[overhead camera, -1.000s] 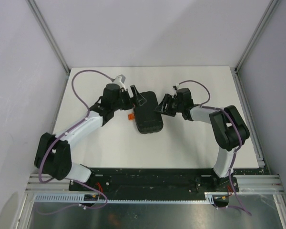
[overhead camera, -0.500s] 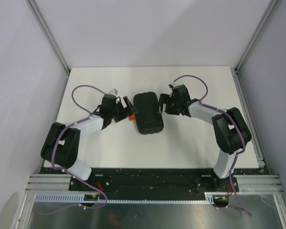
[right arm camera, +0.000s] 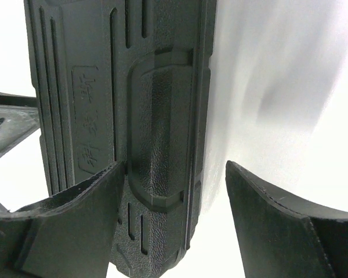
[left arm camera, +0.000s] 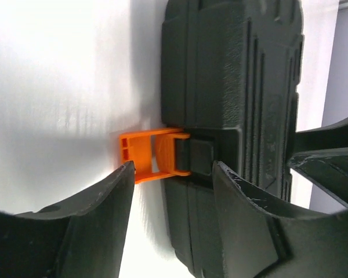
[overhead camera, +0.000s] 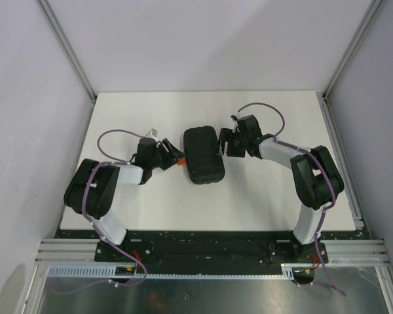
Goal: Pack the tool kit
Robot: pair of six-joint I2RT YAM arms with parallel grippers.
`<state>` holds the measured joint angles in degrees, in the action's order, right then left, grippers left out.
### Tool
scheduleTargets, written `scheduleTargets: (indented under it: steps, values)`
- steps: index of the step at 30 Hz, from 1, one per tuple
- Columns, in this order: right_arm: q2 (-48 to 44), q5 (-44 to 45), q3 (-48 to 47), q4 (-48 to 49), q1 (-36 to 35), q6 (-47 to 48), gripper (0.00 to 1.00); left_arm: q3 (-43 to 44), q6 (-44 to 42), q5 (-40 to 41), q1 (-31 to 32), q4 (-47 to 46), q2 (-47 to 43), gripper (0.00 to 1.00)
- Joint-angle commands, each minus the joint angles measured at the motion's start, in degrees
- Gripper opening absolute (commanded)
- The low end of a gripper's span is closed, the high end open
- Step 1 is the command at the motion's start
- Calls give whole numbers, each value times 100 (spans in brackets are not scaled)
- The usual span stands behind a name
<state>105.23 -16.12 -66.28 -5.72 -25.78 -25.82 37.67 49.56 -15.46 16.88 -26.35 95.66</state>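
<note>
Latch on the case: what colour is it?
The latch is orange, on a black case; the left wrist view shows it best.

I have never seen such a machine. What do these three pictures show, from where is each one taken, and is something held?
These are two robot arms bolted at the near edge of a white table. The wide picture comes from a fixed camera above and behind them. The other two come from small cameras on the wrists, so each shows its own two dark fingers close up. On the table lies a closed black plastic case, the tool kit. The left gripper has its fingers open around the case's orange latch, which sticks out sideways. The right gripper is open at the opposite edge. Neither seems to grip anything.
</note>
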Motion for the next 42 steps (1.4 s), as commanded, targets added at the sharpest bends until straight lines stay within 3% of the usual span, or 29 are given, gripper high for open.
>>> scheduleTargets:
  steps: [1, 6, 13, 23, 36, 42]
  values:
    - [220, 51, -78, -557, 63, 232, 73, -263, 141, -34, -48, -531, 245, 61]
    - [258, 19, -112, -636, 106, 264, 73, -622, 6, 227, -109, -580, 73, 76]
    - [331, 0, -118, -741, 113, 279, 71, -917, -21, 249, -237, -814, -331, 77]
    - [436, -44, -113, -801, 118, 273, 69, -894, 232, 237, -246, -1058, 162, 54]
    - [503, -49, -113, -863, 120, 258, 67, -591, 374, -57, -243, -1773, 906, 43]
    - [556, -49, -165, -876, 118, 228, 66, -599, 581, -490, -264, -2028, 563, 26]
